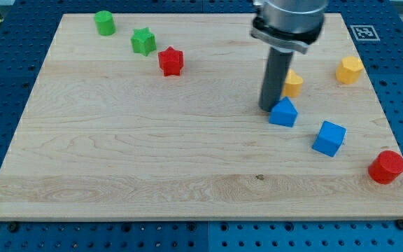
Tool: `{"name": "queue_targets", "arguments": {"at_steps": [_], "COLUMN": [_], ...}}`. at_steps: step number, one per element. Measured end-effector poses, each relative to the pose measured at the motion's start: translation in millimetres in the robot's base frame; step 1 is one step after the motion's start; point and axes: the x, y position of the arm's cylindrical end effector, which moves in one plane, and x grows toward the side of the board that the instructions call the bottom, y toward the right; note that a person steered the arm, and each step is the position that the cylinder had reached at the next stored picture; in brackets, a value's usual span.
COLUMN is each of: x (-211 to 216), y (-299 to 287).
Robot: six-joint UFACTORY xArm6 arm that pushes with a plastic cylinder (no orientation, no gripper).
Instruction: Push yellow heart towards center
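Observation:
The yellow heart (293,83) lies right of the board's middle, partly hidden behind my rod. My tip (269,108) rests on the board just left of and below the heart, close to its lower left side. A blue block with a peaked top (284,113) sits right next to the tip on its right, below the heart. The tip looks to be touching or nearly touching this blue block.
A yellow hexagon block (350,70) lies near the right edge. A blue cube (329,138) and a red cylinder (386,166) sit at the lower right. A red star (171,61), a green star (143,41) and a green cylinder (104,22) stand at the upper left.

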Motion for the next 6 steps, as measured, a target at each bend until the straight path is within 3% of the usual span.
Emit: {"name": "queue_targets", "arguments": {"at_steps": [3,4,5,6], "x": [-2.7,-50.8,-87.1,-91.8], "y": [-19.9,-52.1,-43.8,17.0]}}
